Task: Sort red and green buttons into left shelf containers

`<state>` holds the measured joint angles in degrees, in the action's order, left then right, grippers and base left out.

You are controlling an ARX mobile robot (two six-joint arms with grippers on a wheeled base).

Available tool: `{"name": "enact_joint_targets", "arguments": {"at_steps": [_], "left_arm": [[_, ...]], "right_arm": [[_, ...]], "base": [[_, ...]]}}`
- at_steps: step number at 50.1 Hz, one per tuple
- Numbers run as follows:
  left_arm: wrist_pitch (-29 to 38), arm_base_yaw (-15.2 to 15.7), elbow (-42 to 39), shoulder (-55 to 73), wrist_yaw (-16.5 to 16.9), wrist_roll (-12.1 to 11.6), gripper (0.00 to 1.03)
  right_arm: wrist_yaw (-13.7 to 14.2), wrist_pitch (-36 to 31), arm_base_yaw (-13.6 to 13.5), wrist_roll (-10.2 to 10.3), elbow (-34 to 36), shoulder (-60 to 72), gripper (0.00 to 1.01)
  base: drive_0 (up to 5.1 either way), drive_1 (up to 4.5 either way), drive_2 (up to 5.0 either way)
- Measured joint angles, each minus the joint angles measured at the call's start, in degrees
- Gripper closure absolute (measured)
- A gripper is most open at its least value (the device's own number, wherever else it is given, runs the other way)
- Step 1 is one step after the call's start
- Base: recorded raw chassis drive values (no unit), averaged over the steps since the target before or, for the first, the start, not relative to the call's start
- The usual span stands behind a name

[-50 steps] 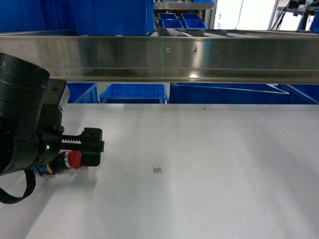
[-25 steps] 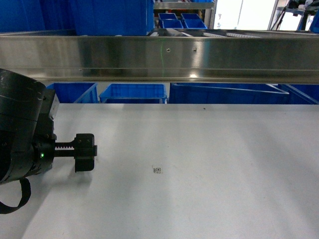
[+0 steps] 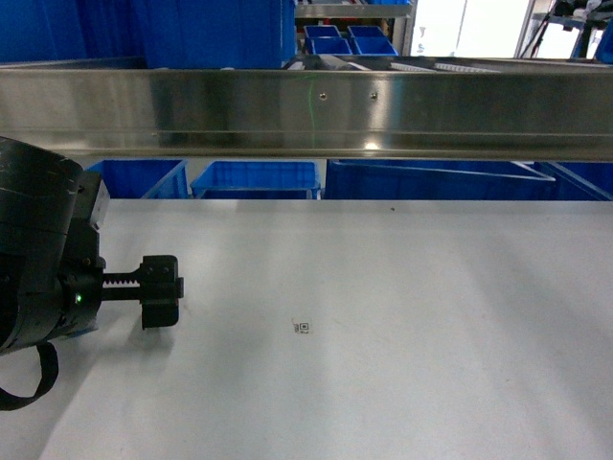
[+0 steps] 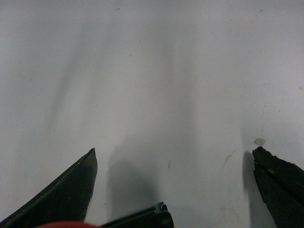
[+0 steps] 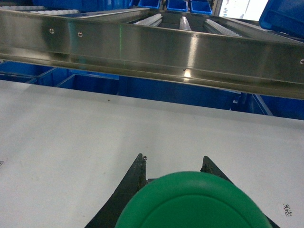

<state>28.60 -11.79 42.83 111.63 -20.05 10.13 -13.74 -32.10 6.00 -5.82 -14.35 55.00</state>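
Observation:
My left gripper (image 3: 153, 290) rests low over the white table (image 3: 383, 287) at the left; its jaws stand wide apart in the left wrist view (image 4: 175, 152). A sliver of the red button (image 4: 61, 225) and its dark body show at that view's bottom edge, by the left finger and not reaching the right one. In the head view the arm hides it. The green button (image 5: 190, 204) fills the bottom of the right wrist view, with my right gripper (image 5: 173, 161) shut on it. Blue containers (image 3: 192, 34) sit on the shelf at upper left.
A steel shelf rail (image 3: 316, 110) crosses the far table edge, also seen as the rail (image 5: 156, 47) ahead of the right gripper. More blue bins (image 3: 254, 177) stand below and behind it. A small printed marker (image 3: 304, 328) lies mid-table.
The left gripper has drawn back to the left, and the red button that showed beside its finger one second ago is now hidden behind the arm. Hardly any motion in the last half second.

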Motion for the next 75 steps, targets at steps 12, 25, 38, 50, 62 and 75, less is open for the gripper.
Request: {"name": "enact_joint_targets", "arguments": {"at_steps": [12, 25, 38, 50, 62, 75], "left_arm": [[-0.1, -1.0, -1.3, -0.5, -2.3, 1.0, 0.39], [0.8, -1.6, -3.1, -1.3, -4.0, 1.4, 0.63], [4.4, -2.3, -7.3, -4.1, -2.9, -1.5, 0.64], [1.1, -0.8, -12.6, -23.8, 0.5, -4.7, 0.64], [-15.3, -7.4, -18.5, -47.1, -4.5, -2.6, 0.64], [-24.5, -18.1, -21.9, -58.6, -14.4, 1.0, 0.64]], "right_arm": [[0.0, 0.0, 0.0, 0.0, 0.0, 0.0, 0.75], [0.0, 0.0, 0.0, 0.0, 0.0, 0.0, 0.75], [0.0, 0.0, 0.0, 0.0, 0.0, 0.0, 0.75], [0.0, 0.0, 0.0, 0.0, 0.0, 0.0, 0.75], [0.0, 0.0, 0.0, 0.0, 0.0, 0.0, 0.75], [0.0, 0.0, 0.0, 0.0, 0.0, 0.0, 0.75]], "base": [[0.0, 0.00, 0.0], [0.0, 0.00, 0.0], [0.0, 0.00, 0.0], [0.0, 0.00, 0.0], [0.0, 0.00, 0.0], [0.0, 0.00, 0.0]]}}
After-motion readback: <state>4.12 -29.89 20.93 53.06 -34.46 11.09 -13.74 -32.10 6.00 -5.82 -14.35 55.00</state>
